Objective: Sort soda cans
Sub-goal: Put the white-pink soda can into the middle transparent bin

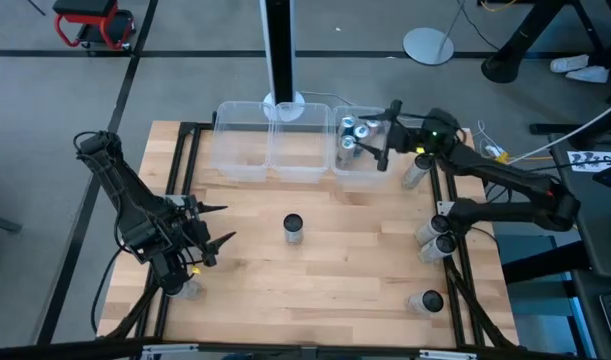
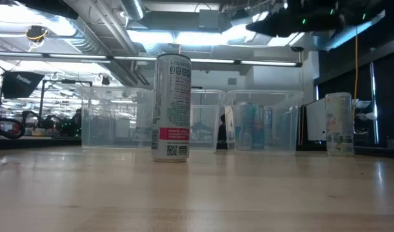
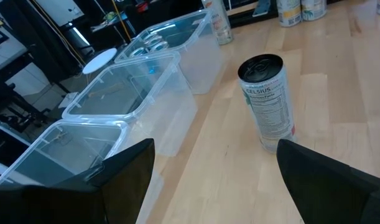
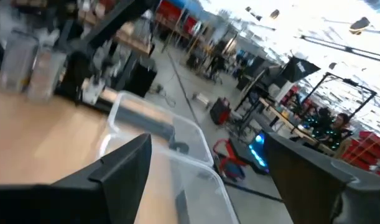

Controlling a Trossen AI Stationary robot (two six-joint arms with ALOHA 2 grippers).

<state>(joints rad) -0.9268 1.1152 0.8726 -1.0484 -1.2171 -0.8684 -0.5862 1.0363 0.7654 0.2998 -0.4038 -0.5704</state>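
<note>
Slim silver can (image 1: 293,228) with a dark top and pink label band stands upright mid-desk (image 1: 335,290). Left pincer (image 1: 217,226) gapes wide, empty, near it. Right pincer (image 1: 388,135) open over the bin (image 1: 357,150), empty.

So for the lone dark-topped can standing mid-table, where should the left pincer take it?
Grip the can across its straight cylindrical side, about mid-height, coming in level from the left pincer's side. It stands upright with bare wood all round, and that pincer is open and faces it.
</note>
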